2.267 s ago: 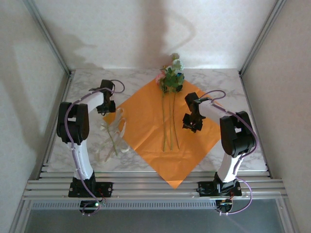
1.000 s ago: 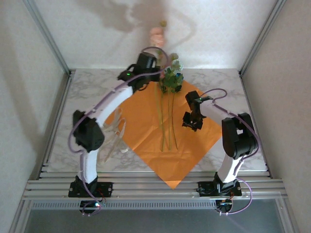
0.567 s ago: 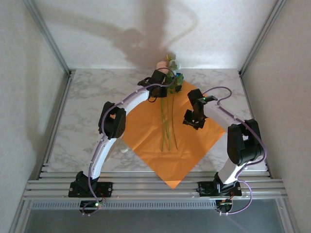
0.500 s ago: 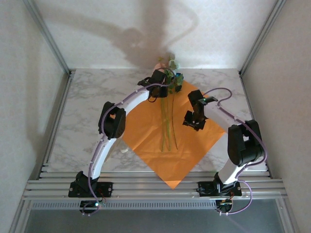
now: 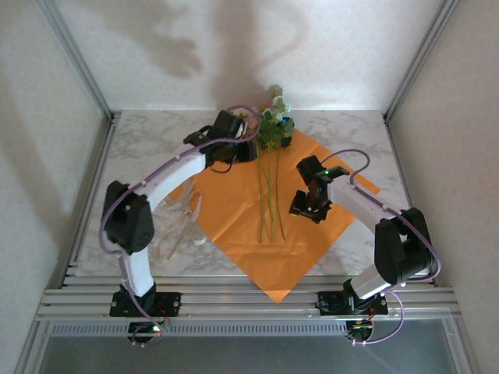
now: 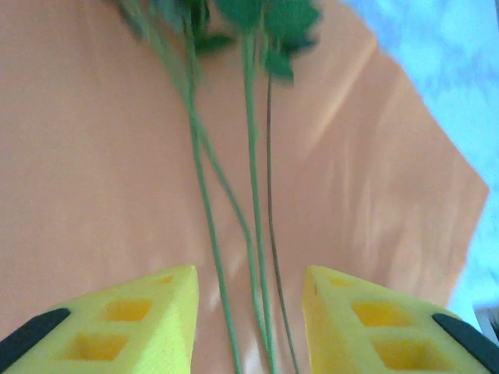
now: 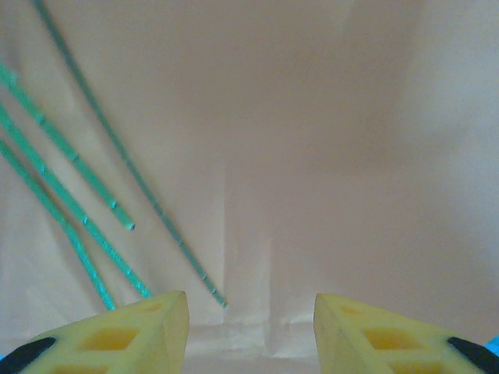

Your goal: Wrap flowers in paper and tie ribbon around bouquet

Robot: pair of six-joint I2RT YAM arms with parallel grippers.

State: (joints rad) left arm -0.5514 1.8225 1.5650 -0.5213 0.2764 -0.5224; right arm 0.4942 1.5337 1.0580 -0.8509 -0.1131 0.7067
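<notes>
L gripper (image 6: 249, 274) part open, nothing gripped. The flowers (image 6: 251, 156) run their stems up betw my yellow fingers (image 6: 132, 312), mid-frame. R gripper (image 7: 251, 300) part open too, empty, over orange paper (image 5: 226, 195), stem ends at frame left. Overhead: blooms top centre, on paper's far corner. Ribbon (image 5: 183, 222) lower left on marble table (image 5: 132, 140), just beside paper's edge.
</notes>
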